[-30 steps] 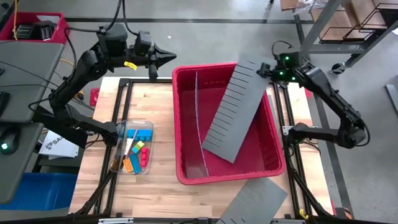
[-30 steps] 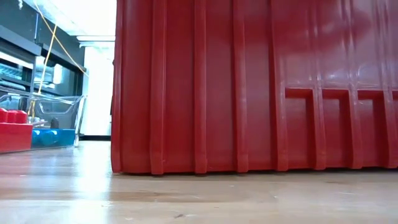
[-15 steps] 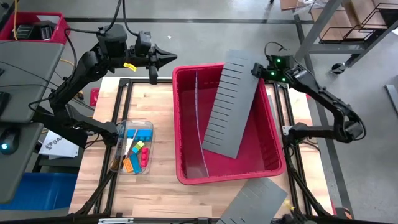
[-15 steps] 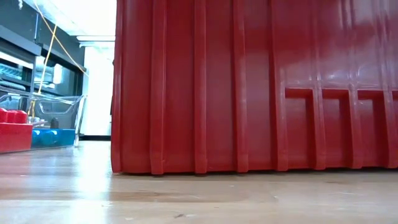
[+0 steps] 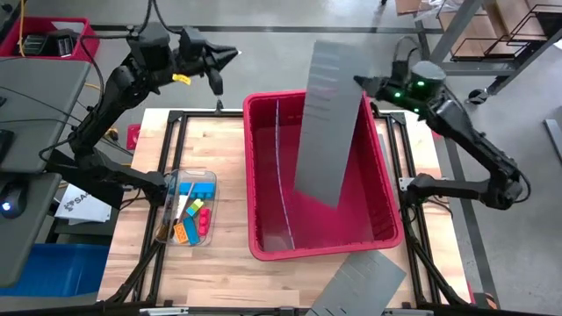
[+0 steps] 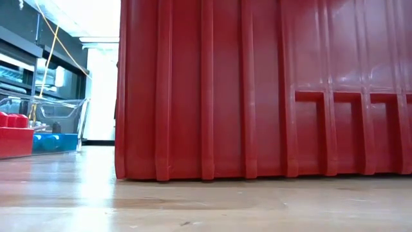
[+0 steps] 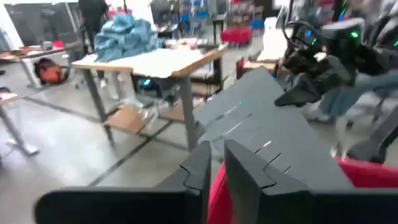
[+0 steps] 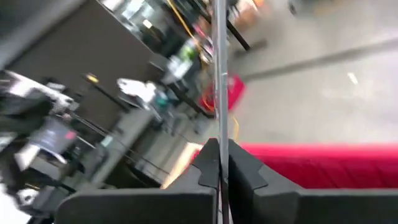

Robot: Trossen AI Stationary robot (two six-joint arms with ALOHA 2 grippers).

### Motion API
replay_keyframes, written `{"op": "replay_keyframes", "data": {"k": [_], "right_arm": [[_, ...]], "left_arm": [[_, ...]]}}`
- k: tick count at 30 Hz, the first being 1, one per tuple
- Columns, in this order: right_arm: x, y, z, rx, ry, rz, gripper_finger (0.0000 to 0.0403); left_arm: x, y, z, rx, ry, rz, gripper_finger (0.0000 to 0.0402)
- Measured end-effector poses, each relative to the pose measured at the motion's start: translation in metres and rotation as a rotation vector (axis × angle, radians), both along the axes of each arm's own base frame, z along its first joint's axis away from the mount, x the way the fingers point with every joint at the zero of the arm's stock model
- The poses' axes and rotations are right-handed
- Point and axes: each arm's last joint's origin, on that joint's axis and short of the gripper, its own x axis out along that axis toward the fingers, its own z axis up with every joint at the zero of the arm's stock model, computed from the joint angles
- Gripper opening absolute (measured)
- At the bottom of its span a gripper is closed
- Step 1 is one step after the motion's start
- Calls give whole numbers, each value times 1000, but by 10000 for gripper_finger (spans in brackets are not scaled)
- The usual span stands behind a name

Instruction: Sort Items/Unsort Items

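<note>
The items, several small coloured blocks and dark sticks (image 5: 191, 218), lie in a clear tub (image 5: 171, 189) on the table's left; the low view shows a red block (image 6: 13, 135) and a blue one (image 6: 51, 143). My right gripper (image 5: 362, 82) is over the far right of the red bin (image 5: 386, 230), shut on a grey slotted panel (image 5: 327, 123). My left gripper (image 5: 230, 53) is slightly open and empty, raised beyond the bin's far left corner. My right gripper pinches the grey panel's long right edge near its upper end (image 5: 355, 81) between its two fingers, coming level from the table's right. In the right wrist view the panel stands edge-on between the fingers (image 8: 219, 124). It stands steeply, its lower end (image 5: 314, 197) inside the bin.
A second grey slotted panel (image 5: 356, 285) lies at the table's near edge. A thin pale divider (image 5: 279, 167) stands inside the bin. The bin wall (image 6: 257, 90) fills the low view. Dark frame rails (image 5: 167, 149) run along the table's sides.
My right gripper has risen and gone toward the far edge, turning. The grey panel has swung from a slanting lie across the bin to steeply upright, its top end moving up while its lower end stays in the bin. My left gripper has moved up and toward the far edge.
</note>
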Motion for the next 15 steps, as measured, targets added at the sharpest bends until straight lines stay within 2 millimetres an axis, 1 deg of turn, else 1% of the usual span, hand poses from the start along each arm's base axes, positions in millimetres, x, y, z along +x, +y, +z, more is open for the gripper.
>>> {"op": "replay_keyframes", "data": {"k": [4, 7, 10, 12, 15], "right_arm": [[-11, 24, 50, -162, -91, -20, 1], [-21, 39, 85, -270, -156, -19, 1], [-28, 52, 116, -362, -211, -23, 1], [-32, 59, 133, -414, -242, -33, 0], [-37, 68, 158, -508, -270, -51, 0]], "left_arm": [[-1, 18, 10, -69, -197, -63, 98], [-1, 26, 23, -129, -390, -204, 141], [1, 34, 32, -219, -531, -365, 177], [3, 38, 33, -306, -563, -471, 195], [5, 41, 29, -407, -516, -588, 214]]}}
